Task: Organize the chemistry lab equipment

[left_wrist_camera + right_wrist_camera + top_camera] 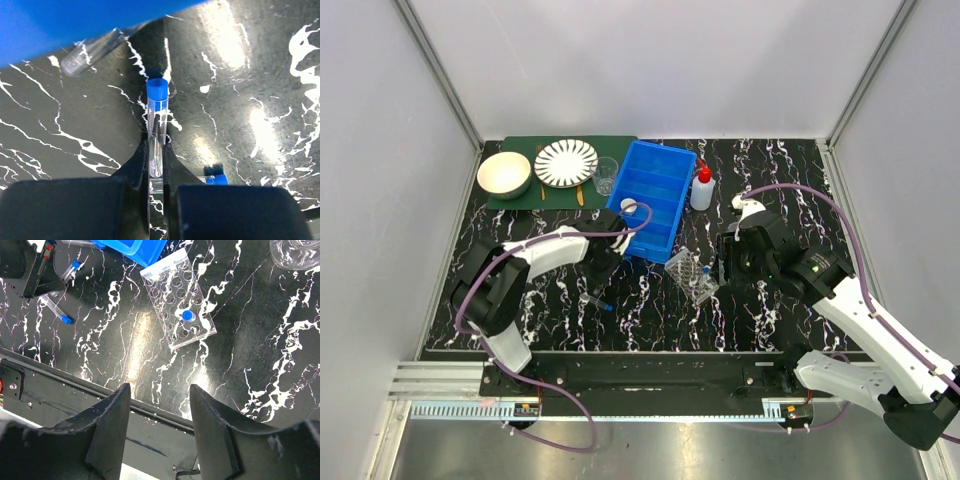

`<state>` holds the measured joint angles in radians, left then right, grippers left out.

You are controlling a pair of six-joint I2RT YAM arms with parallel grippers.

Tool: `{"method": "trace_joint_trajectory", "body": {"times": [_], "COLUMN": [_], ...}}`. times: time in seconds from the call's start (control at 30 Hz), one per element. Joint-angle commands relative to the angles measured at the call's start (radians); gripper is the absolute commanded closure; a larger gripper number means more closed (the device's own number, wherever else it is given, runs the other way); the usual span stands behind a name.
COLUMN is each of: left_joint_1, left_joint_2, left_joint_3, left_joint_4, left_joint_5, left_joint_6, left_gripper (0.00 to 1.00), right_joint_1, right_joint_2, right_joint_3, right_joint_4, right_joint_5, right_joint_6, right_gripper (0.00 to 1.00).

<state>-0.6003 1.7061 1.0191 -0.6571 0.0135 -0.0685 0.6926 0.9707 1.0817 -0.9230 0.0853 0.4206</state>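
Centrally in the left wrist view, a clear, cylindrical blue-capped tube [157,125] was clamped between the black fingers of the left gripper [156,150], over the glossy black, white-veined table [260,75]. A second clear tube [92,52] was seen lying at the upper left, beside the smooth blue bin [60,20]. In the right wrist view, the right gripper [160,390] was seen open and empty at the bottom. The transparent rectangular tube rack [178,297], patterned with round wells, was located at upper centre, with one blue cap [188,315] seated in it.
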Motion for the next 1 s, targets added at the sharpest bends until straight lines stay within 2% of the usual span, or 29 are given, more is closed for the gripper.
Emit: {"method": "trace_joint_trajectory", "body": {"times": [0.0, 0.23, 0.5, 0.7, 0.87, 0.97], "left_joint_1": [-0.039, -0.142, -0.289, -0.300, -0.300, -0.302], "left_joint_2": [-0.010, -0.126, -0.327, -0.508, -0.617, -0.649], "left_joint_3": [-0.002, 0.038, 0.096, 0.084, 0.049, 0.036], "left_joint_4": [0.002, -0.051, -0.056, -0.029, -0.015, -0.007], "left_joint_5": [0.060, 0.111, 0.196, 0.342, 0.422, 0.453], "left_joint_6": [-0.005, 0.010, -0.001, 0.019, 0.027, 0.026], "left_gripper": [1.00, 1.00, 1.00, 1.00, 1.00, 1.00], "right_joint_1": [-0.002, -0.004, -0.002, -0.002, 0.010, 0.036], "right_joint_2": [-0.006, 0.000, -0.059, -0.185, -0.130, -0.096], "right_joint_3": [0.004, 0.050, 0.007, -0.032, -0.060, -0.078], "right_joint_4": [0.009, 0.003, 0.075, 0.179, 0.251, 0.328], "right_joint_5": [-0.002, -0.081, -0.355, -0.502, -0.584, -0.575], "right_joint_6": [0.015, 0.018, 0.056, 0.145, 0.233, 0.262], "right_gripper": [0.44, 0.43, 0.41, 0.34, 0.37, 0.36]}}
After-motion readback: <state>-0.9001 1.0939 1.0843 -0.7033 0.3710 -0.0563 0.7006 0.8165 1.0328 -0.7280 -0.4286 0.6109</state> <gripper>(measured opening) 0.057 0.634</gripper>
